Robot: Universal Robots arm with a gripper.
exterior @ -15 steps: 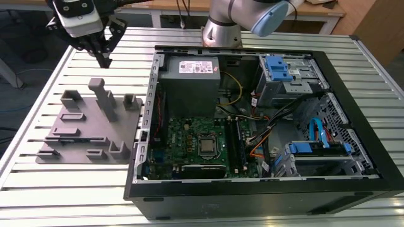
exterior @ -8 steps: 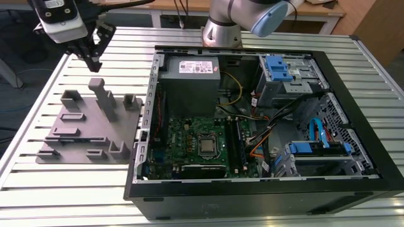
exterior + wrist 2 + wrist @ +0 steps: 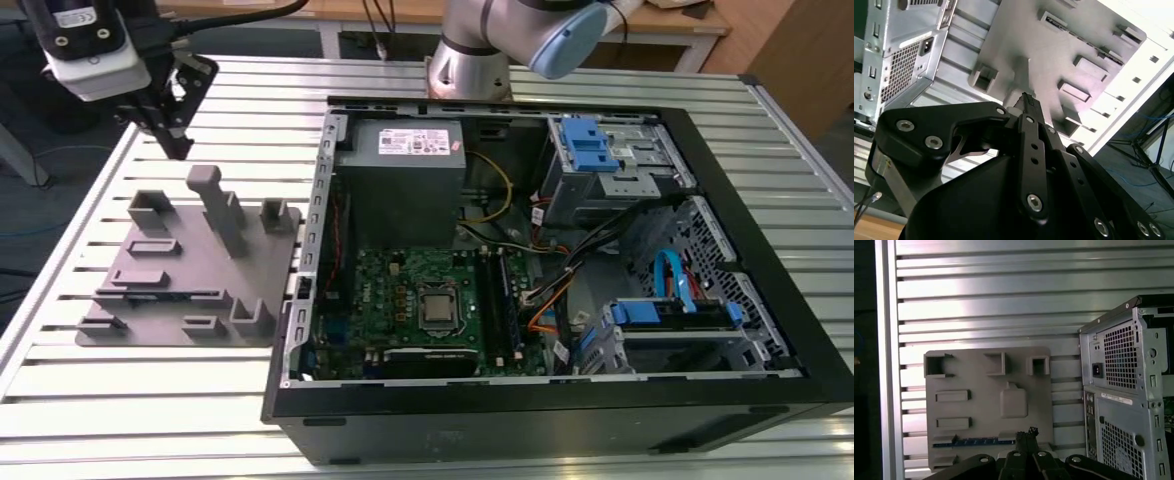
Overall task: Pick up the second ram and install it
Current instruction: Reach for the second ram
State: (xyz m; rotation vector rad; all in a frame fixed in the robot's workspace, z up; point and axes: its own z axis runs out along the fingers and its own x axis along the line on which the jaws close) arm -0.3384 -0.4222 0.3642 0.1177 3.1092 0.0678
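Right now the gripper is hanging in the air with its jaws pressed together and gripping nothing, fingertips meeting tip to tip in both wrist views. In the exterior view it is sitting high over the slatted metal table, just off the far edge of the grey tray and touching nothing.

The second ram is standing on its long edge in a narrow slot of the tray, showing as a thin blue-green strip, well below the fingers.

Judging from this, the step in hand is the approach for the pick. Doing it well is looking like: opening the jaws before descending, turning the fingers so the pads are facing the stick's two flat sides, centring on its mid-length, and coming straight down so no finger is clipping the upright posts nearby.

Further off, the open computer case is lying on the exterior view's right, with long black sockets beside the processor.
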